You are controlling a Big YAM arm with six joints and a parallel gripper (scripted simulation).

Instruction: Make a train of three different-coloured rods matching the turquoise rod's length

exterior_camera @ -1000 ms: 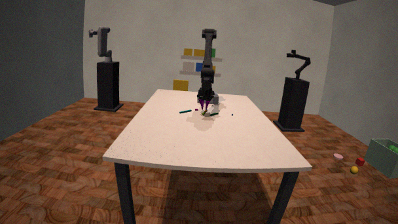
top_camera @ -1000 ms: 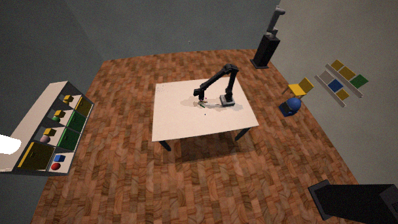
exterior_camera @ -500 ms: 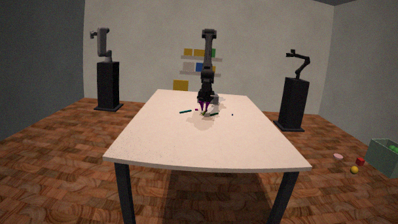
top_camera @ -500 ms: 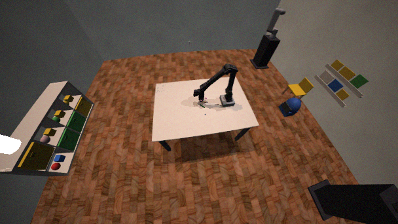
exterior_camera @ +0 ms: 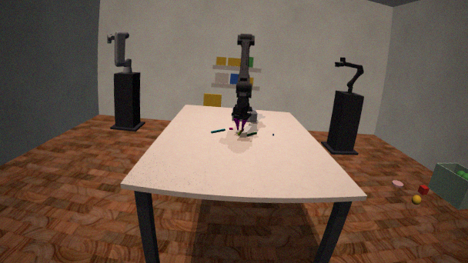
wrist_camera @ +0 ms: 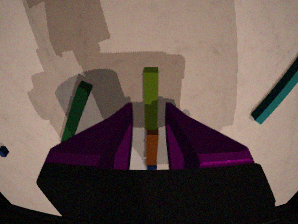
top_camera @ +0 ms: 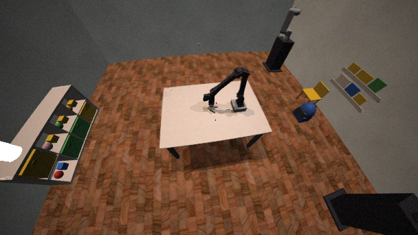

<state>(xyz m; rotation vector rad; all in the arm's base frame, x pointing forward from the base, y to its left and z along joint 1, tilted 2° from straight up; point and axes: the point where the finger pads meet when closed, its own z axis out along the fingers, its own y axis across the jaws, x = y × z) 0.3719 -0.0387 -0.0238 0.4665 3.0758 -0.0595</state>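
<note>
Your gripper (top_camera: 211,106) (exterior_camera: 239,130) (wrist_camera: 149,110) is pinching nothing; its purple fingers stand partly spread, one on each side of the line of rods, with a strip of bench (top_camera: 185,128) (exterior_camera: 239,167) (wrist_camera: 210,30) showing between each finger and the rods in your wrist view. There, the lime rod (exterior_camera: 239,133) (wrist_camera: 151,90) lies farthest out, the orange rod (wrist_camera: 152,149) follows end to end, and a blue rod (wrist_camera: 152,167) peeks out at the near end, partly hidden by the gripper's body. You can't tell how tight those joints are.

On your wrist view's left, the green rod (top_camera: 212,110) (exterior_camera: 252,134) (wrist_camera: 77,112) lies slanted near the line, leaving you less room than on the right, where the turquoise rod (exterior_camera: 218,131) (wrist_camera: 275,95) sits well apart. A small blue block (top_camera: 215,119) (exterior_camera: 273,134) (wrist_camera: 4,151) lies to the left of the green rod. In the exterior view, the magenta rod (top_camera: 216,103) (exterior_camera: 231,128) lies between the turquoise rod and the gripper. Every bench edge is well away from your fingers.
</note>
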